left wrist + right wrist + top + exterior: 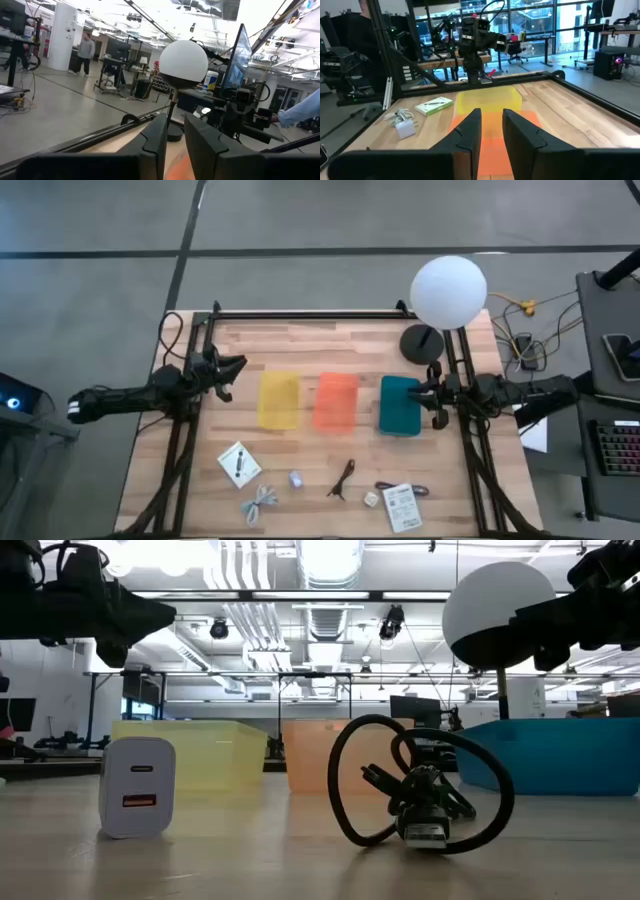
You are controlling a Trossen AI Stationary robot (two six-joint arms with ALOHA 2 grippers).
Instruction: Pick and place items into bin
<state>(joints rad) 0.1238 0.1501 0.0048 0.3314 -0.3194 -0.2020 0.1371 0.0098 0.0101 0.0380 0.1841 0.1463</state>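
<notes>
Reaching in from the left edge of the overhead frame, the left arm lies level and nearly horizontal, and its left gripper [232,373] sits over the wooden table [300,340] just left of the yellow bin [279,399]. Its wrist camera shows the two dark fingers [150,140] close together with a narrow slot between them, grasping nothing. Mirroring it from the right edge, the right arm stretches level toward the centre, and the right gripper [428,396] hangs at the right side of the teal bin [400,404]. Its fingers [467,131] likewise stand slightly parted around empty air.

Three bins form a row across the middle of the overhead frame: yellow, then the orange bin [336,401], then teal. All the items lie along the lower part of the frame, well apart from both grippers. From left to right they are a white card [239,465], a pale coiled cable [259,504], a tiny cube [296,479], a dark USB cable, a second small cube [371,499], a black cord [401,488] and a white printed packet [402,508]. A white globe lamp [448,292] stands at the upper right of the table.
</notes>
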